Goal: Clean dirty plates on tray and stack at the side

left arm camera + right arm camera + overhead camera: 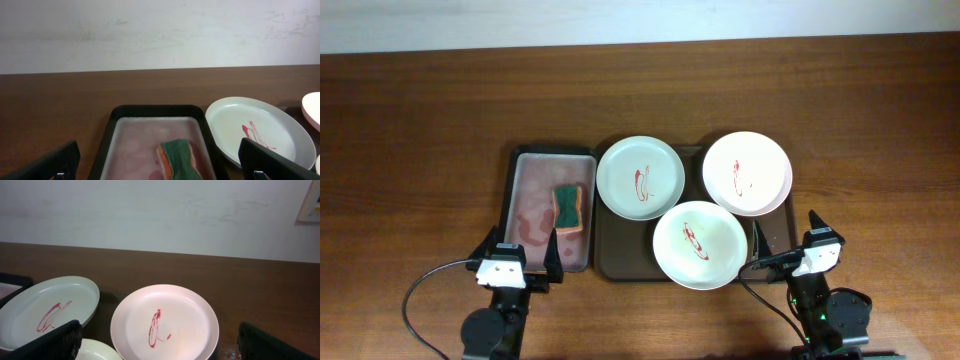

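- Both pincers wait at the near table edge. The left gripper (518, 250) is spread wide and the right gripper (786, 235) is just as wide, and neither holds anything.
- Their stations look deliberate. The left arm faces the sponge (568, 207) in the small tray (552, 150), and the right arm faces the crockery.
- All three plates lie on the dark tray (620, 268), each streaked red: the mint plate (640, 177), the pinkish plate (747, 173) and the white plate (700, 244). None is stacked at the side, so cleaning has probably not begun.
- Only the overhead view shows the white plate whole; the right wrist view catches just a sliver of it.
- The left wrist view shows an orange layer under the sponge's green top.
- I cannot tell whether neighbouring rims touch or merely overlap in view.
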### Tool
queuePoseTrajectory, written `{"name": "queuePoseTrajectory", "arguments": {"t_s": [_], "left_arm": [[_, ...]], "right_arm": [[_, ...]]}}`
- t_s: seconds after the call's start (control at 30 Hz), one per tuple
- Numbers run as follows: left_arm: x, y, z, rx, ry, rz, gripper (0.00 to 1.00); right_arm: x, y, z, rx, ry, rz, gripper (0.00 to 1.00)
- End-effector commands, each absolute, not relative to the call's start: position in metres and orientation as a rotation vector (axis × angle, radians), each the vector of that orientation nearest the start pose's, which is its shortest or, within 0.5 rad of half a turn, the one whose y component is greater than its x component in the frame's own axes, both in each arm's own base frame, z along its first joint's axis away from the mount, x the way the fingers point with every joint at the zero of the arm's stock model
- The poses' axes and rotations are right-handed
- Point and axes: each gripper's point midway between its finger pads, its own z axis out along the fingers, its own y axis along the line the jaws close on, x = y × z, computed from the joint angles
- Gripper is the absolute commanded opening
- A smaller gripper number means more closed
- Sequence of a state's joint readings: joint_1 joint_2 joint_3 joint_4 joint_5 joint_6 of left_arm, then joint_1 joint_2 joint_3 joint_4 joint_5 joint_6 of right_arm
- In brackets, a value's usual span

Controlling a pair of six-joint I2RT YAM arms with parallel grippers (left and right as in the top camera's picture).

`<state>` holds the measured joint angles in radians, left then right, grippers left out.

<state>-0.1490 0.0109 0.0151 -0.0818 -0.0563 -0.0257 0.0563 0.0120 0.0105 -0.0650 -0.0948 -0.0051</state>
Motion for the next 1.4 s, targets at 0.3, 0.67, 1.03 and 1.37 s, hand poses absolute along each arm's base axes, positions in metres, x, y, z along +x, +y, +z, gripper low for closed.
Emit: {"name": "queuePoseTrajectory", "arguments": {"t_s": [0.3, 0.67, 1.03, 1.37], "left_arm": [[0.2444, -0.0272, 0.1571, 0.072, 1.646, -0.081, 0.99], [0.2444, -0.0266, 0.1572, 0.070, 1.646, -0.078, 0.99], [0.2443, -0.0273, 0.1571, 0.072, 1.646, -0.082, 0.99], [0.2379, -0.0263, 0.1561, 0.078, 1.730, -0.076, 0.99]], "right_arm": [[0.2437, 0.0334, 0.1582, -0.140, 1.634, 0.124, 0.99], [0.2437, 0.0334, 0.1582, -0.140, 1.634, 0.124, 0.99], [0.2437, 0.0334, 0.1581, -0.140, 1.635, 0.124, 0.99], [0.2415, 0.0333, 0.1544, -0.050, 1.696, 0.206, 0.99]]}}
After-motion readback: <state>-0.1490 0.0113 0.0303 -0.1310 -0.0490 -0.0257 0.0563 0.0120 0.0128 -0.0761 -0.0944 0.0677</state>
